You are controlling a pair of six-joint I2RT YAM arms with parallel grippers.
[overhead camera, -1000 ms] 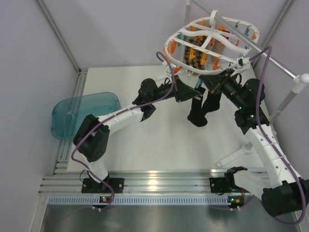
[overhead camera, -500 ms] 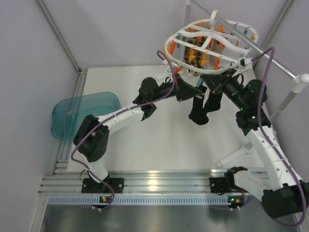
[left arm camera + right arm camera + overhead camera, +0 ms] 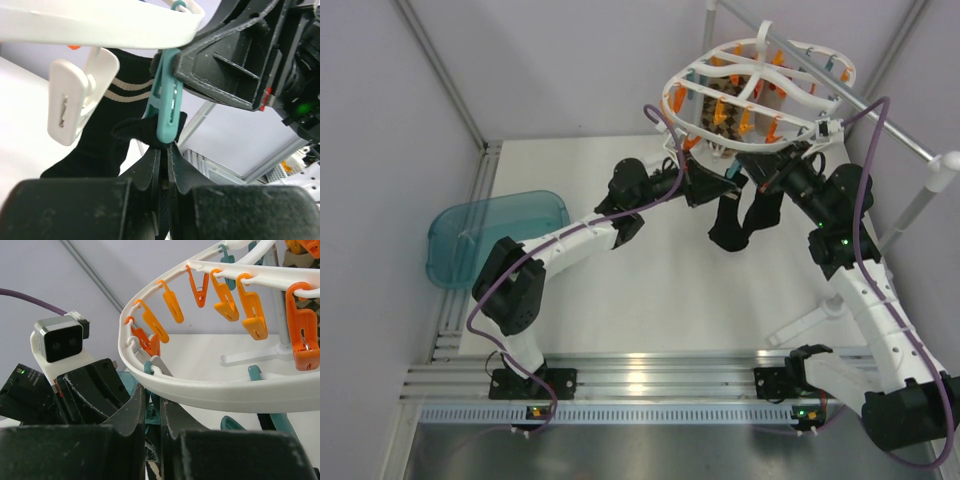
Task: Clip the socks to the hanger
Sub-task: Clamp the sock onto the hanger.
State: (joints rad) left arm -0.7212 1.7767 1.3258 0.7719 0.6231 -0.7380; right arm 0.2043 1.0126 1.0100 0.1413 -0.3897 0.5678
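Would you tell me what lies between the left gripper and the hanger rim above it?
A teal clip hangs from the hanger rim down to the left gripper, with black sock fabric at its lower end; the left wrist view shows it.

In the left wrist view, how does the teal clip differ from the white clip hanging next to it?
The teal clip is slim and hangs nearly upright; the white clip is broader and tilted. The teal clip's lower end meets bunched fabric of the black sock, just above the left gripper; the white clip holds nothing that shows. Both hang from the white rim of the hanger.
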